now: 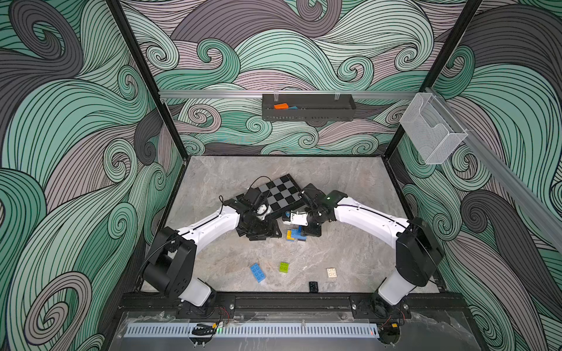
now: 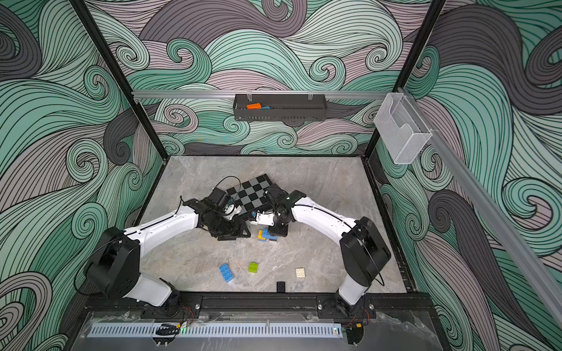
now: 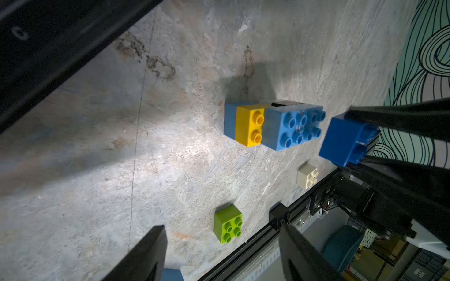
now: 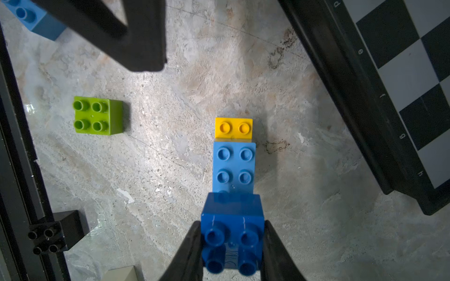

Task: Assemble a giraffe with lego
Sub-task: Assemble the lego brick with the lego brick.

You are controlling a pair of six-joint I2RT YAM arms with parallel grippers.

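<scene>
- The right gripper [image 4: 232, 226] is clamped on a dark-blue square brick [image 4: 232, 209]. One finger presses each side of it, and its four studs face the wrist camera.
- That brick hangs just off one end of the giraffe [image 4: 233, 165]. The left wrist view shows a narrow gap between the two.
- The giraffe is a short stack of joined bricks. It stands on the grey stone-look counter [image 1: 349, 188] between the two grippers, just in front of the chequered board [image 4: 401, 73].
- On top of the stack is a light-blue oblong brick with eight studs. A yellow two-stud brick [image 4: 233, 127] sits a step lower at the end away from the right gripper, with more blue under it. Slivers of black and white show at the back in the left wrist view.
- The left gripper [image 3: 221, 228] hovers beside the stack. Its jaws are wide apart with nothing between them.
- Four loose lego pieces lie nearer the front rail, each apart from the others:
  - a light-blue oblong brick [image 1: 257, 272]
  - a lime-green square brick [image 1: 284, 267]
  - a cream square brick [image 1: 331, 272]
  - a small black brick [image 1: 313, 286]
- Small white letters run along the board's black frame. In the right wrist view, e and h can be read, and the rest are unclear.
- A dark tray [image 1: 308, 115] on the back wall holds an orange piece [image 1: 280, 106].
</scene>
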